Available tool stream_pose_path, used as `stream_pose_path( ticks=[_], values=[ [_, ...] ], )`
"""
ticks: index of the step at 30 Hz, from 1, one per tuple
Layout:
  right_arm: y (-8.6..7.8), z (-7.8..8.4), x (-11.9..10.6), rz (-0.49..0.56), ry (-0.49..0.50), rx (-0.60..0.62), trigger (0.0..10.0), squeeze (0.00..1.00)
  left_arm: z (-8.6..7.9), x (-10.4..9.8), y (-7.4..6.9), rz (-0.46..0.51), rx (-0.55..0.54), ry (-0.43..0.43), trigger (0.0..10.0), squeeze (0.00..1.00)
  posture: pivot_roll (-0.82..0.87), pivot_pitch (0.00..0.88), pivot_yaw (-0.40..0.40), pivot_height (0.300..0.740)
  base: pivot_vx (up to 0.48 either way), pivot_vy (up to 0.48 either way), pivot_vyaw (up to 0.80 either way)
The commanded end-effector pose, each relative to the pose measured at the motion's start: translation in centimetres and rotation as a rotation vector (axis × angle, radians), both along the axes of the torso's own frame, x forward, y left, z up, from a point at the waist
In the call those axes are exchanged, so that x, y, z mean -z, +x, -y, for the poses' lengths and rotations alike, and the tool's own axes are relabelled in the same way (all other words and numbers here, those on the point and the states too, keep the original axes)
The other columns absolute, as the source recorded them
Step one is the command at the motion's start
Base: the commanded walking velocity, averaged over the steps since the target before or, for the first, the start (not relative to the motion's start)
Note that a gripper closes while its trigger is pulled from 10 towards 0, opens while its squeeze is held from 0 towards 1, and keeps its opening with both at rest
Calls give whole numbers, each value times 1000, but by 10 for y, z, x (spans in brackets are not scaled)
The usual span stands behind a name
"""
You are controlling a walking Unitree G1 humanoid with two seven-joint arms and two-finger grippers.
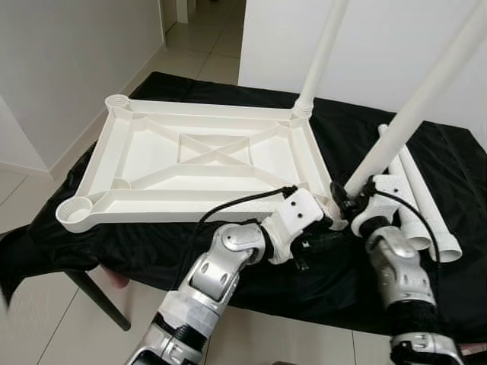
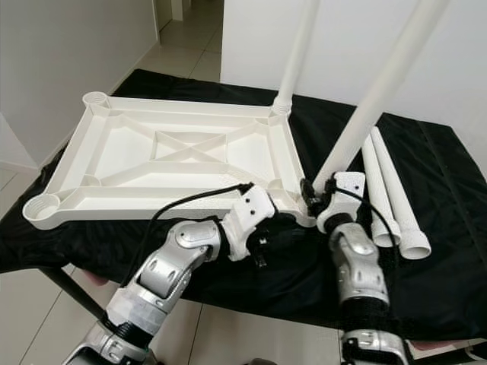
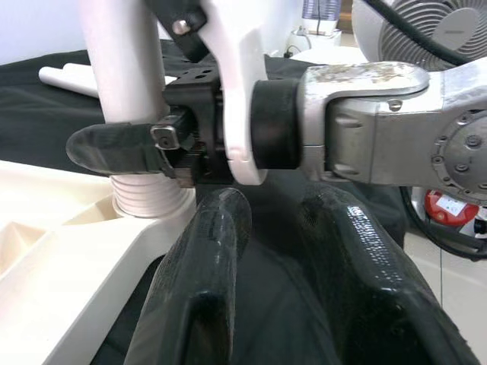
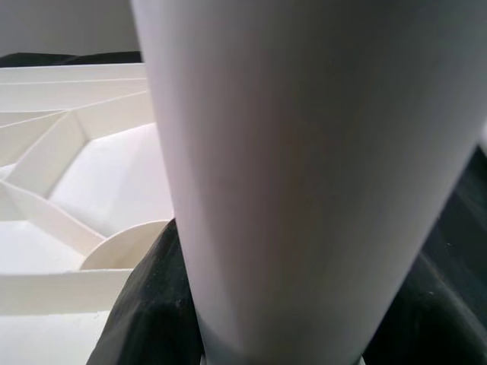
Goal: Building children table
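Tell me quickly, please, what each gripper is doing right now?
Left gripper: open, holding nothing, beside the tabletop's near right corner.
Right gripper: shut on the table leg standing in that corner socket.

White tabletop and legs on black cloth.

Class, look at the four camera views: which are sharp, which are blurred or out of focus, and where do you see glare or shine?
Left and right eye views: evenly lit and sharp, the white tabletop bright against the black cloth. Left wrist view: the left gripper fingers loom soft and out of focus, with shiny highlights on them. Right wrist view: the held leg sits so close that it is a blurred white mass.
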State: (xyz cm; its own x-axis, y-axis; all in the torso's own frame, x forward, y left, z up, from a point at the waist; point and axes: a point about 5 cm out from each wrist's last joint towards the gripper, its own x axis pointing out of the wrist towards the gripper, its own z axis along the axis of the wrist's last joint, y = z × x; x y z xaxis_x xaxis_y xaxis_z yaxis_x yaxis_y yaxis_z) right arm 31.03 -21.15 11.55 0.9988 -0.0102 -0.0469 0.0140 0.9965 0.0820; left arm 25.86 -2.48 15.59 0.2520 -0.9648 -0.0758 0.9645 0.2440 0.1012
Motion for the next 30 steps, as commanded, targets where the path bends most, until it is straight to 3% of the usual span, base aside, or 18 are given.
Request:
stream_pose_path(
  ticks=[1, 2, 3, 5, 8, 21, 22, 30],
  values=[
    [-9, 1, 25, -117, 34, 97, 10000, 0, -1, 0, 1, -7, -54, -13, 10000, 0, 22, 4, -65, 740, 0, 0, 0],
    [-11, -15, 21, -75, 51, 183, 10000, 0, -3, 0, 2, -8, -61, -13, 10000, 0, 22, 6, -62, 740, 0, 0, 0],
    [-11, -15, 21, -75, 51, 183, 10000, 0, -3, 0, 2, -8, -61, -13, 10000, 0, 22, 6, -62, 740, 0, 0, 0],
    [-17, -41, 15, -23, 90, 289, 10000, 0, -5, -1, 4, -8, -71, -12, 10000, 0, 23, 11, -61, 740, 0, 0, 0],
    [-20, -56, 14, -21, 114, 283, 10000, 0, -8, -1, 7, -3, -80, -7, 10000, 0, 25, 12, -62, 740, 0, 0, 0],
    [-28, -53, 11, -19, 101, 313, 10000, 0, -17, -2, 18, 21, -100, 9, 10000, 0, 16, 11, -48, 740, 0, 0, 0],
    [-29, -52, 8, 9, 98, 304, 10000, 1000, -19, -2, 18, 21, -97, 12, 10000, 0, 15, 12, -48, 740, 0, 0, 0],
    [-35, -42, -2, 88, 71, 281, 10000, 1000, -25, 2, 14, 20, -62, 28, 10000, 0, 16, 12, -49, 740, 0, 0, 0]
  ],
)
